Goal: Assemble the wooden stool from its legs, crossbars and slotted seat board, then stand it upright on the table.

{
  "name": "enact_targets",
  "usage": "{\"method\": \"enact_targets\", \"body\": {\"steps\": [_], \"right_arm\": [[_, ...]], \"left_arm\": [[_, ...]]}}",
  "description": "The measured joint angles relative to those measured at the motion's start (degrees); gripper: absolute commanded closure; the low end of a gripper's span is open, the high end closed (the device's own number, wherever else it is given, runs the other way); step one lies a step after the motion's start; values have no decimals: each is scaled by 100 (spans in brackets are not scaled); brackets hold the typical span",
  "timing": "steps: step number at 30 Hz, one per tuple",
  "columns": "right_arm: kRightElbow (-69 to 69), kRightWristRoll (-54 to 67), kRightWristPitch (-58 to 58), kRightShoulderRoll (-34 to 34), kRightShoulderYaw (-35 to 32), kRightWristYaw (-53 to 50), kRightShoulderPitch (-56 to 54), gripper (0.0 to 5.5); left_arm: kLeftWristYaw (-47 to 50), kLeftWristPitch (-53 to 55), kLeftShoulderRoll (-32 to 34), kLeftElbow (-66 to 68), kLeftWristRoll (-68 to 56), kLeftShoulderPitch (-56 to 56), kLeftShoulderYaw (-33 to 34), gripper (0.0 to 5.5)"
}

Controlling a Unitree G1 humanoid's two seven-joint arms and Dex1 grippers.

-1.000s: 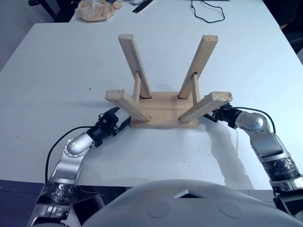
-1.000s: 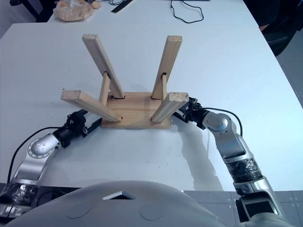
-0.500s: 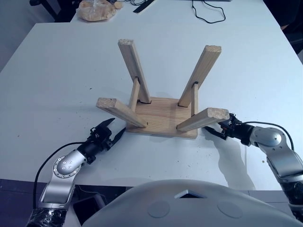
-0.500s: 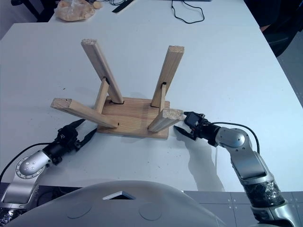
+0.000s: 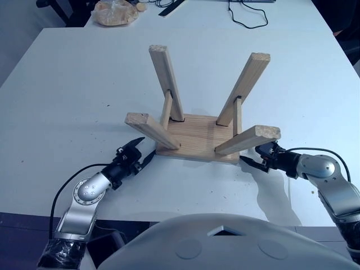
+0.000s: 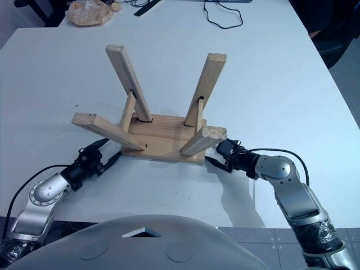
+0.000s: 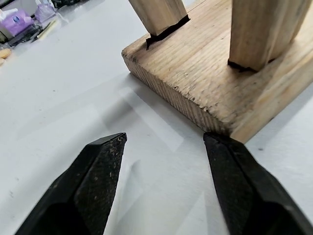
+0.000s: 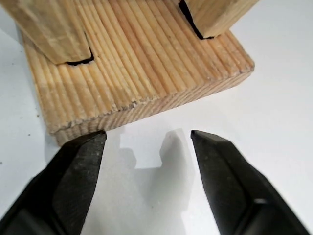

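The wooden stool lies upside down on the white table. Its slotted seat board (image 5: 197, 139) is flat on the tabletop, with the legs (image 5: 166, 79) splayed upward and short crossbars (image 5: 238, 109) between them. My left gripper (image 5: 145, 149) is open at the board's near left corner (image 7: 146, 58), one finger against it. At the near right corner, under a front leg (image 5: 247, 139), my right gripper (image 5: 251, 156) is also open, with its fingers (image 8: 78, 166) a short way from the board's edge (image 8: 146, 105).
A clear bag of food (image 5: 115, 11), a dark tool (image 5: 169, 5) and a black cable (image 5: 247, 17) lie at the table's far edge. The table's front edge runs close behind both arms. Bare tabletop surrounds the stool.
Both grippers have drawn back from the seat board's sides to its near corners. Over the last half second the left has edged closer again. The stool stays upside down.
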Motion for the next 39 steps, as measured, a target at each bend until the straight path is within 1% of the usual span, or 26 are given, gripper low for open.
{"method": "enact_targets", "body": {"steps": [5, 7, 10, 14, 18, 24, 28, 33, 39], "right_arm": [[-317, 378, 67, -363, -445, 513, 188, 229], [-431, 504, 66, -509, -578, 753, 256, 229], [-581, 794, 77, -712, -866, 1113, 300, 229], [-748, 1132, 219, -863, -1268, 1238, 213, 229], [-901, 1376, 285, -1019, -1531, 1479, 219, 229], [-1043, 1699, 418, -1124, -1854, 1735, 238, 229], [-1087, 2010, 715, -1152, -2065, 1736, 143, 229], [-1083, 2039, 748, -1270, -2193, 1794, 74, 229], [-1177, 2393, 747, -1307, -2255, 2123, 69, 229]], "left_arm": [[-5, 780, -40, -1019, -1129, 131, 389, 254], [-28, 976, -6, -1230, -1347, 197, 488, 254], [-163, 1296, 229, -1539, -1595, 410, 671, 254], [-385, 1494, 519, -1748, -1673, 715, 805, 254], [-514, 1901, 700, -2176, -2353, 857, 1282, 254], [-558, 2576, 960, -2655, -3603, 690, 2044, 254], [-763, 2800, 1149, -2656, -3735, 855, 2203, 254], [-1215, 2890, 1265, -2634, -3678, 1029, 2274, 254], [-1329, 3166, 1341, -2413, -4016, 633, 2629, 254]]}}
